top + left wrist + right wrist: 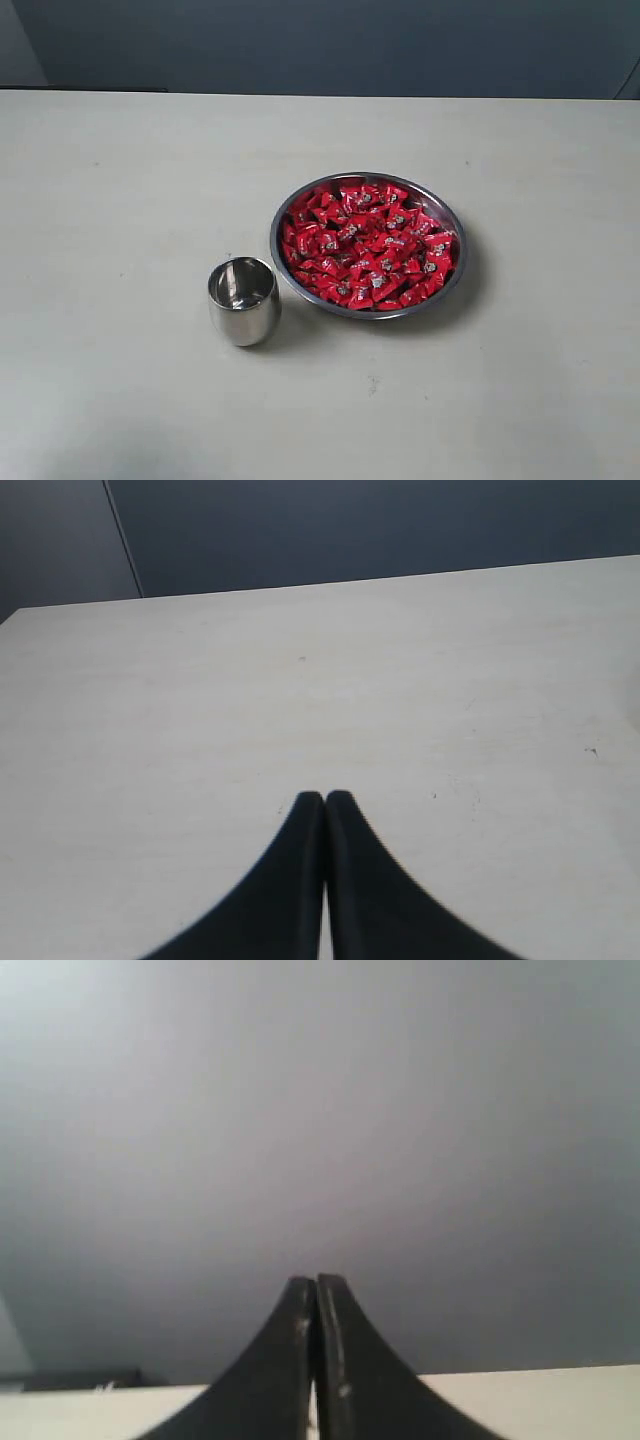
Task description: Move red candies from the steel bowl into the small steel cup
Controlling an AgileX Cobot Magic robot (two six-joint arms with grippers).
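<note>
Well, both of my tools are empty: my left gripper [324, 800] has its two dark fingers pressed together over bare table [200, 730] with nothing between them, and my right gripper [316, 1282] is pressed together the same way, empty, pointing toward the grey wall beyond the table's far edge. Neither one shows in the exterior view, so both are well apart from the work. The red candies [368, 245] lie heaped in the steel bowl [273, 238], filling it nearly rim to rim, right of the middle of the table. The small steel cup [243, 300] stands upright just beside the bowl on its left and nearer side; I cannot tell whether the two touch, and I see no red inside the cup. I judge each candy light and small, with a glossy wrapper that will likely slide against its neighbours and against my fingertips. The wrapper ends look crinkly and soft, the body firmer, so I would pinch one across its body, choosing a piece on top of the pile near the cup side. The cup's mouth is narrow and its rounded, polished body looks easy to tip, so I would let go directly above the opening.
</note>
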